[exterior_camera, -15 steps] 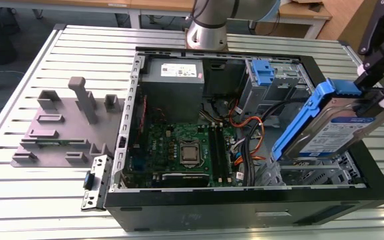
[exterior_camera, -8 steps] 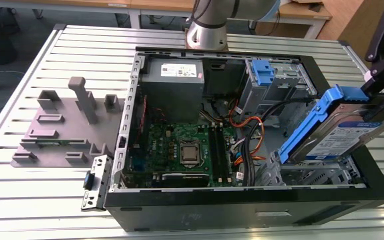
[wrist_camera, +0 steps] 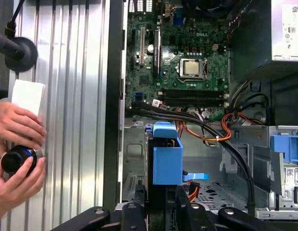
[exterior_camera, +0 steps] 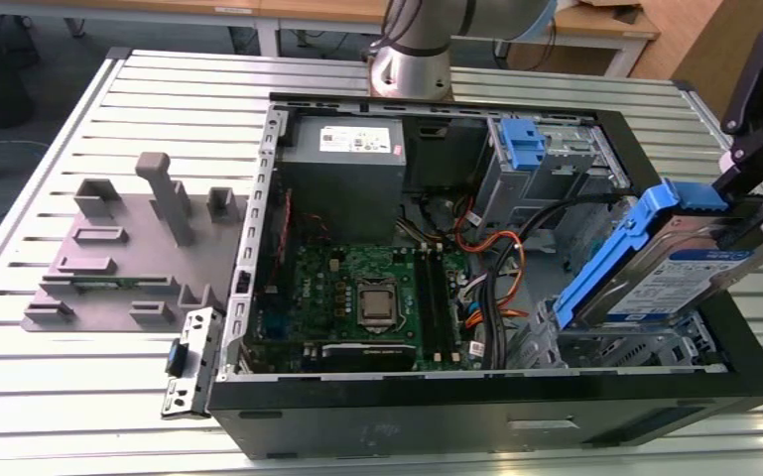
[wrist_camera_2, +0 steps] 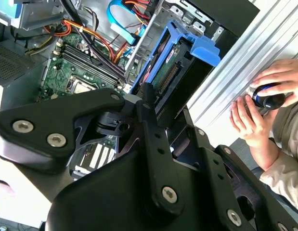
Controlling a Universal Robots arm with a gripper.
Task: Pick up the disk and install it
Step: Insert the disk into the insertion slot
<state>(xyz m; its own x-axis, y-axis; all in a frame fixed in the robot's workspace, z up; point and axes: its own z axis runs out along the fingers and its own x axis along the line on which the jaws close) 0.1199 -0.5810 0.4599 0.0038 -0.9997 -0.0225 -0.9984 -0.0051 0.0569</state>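
Disk [exterior_camera: 699, 283] is up in the air at about 4 o'clock in the exterior view. The gripper [exterior_camera: 762, 226] is closed on its high end. It's tilted, with the long axis running from the low end, over the drive cage [exterior_camera: 619, 352] in the corner of the open computer case [exterior_camera: 487, 421], up toward 2 o'clock. The white-and-blue label faces the camera, too small for me to read, and the blue side rails run along the edges.

Inside the case there's a green motherboard [exterior_camera: 354, 297] near 6 o'clock and a grey power supply [exterior_camera: 341, 174] with a white sticker toward 12.

The bench [exterior_camera: 76, 397] is ribbed aluminium slats, with a grey fixture [exterior_camera: 116, 258] at 9 o'clock and wooden desks [exterior_camera: 593, 25] behind. In the first wrist view a person's hands [wrist_camera: 19, 154] grip a black knob [wrist_camera: 14, 161] at the bench edge.
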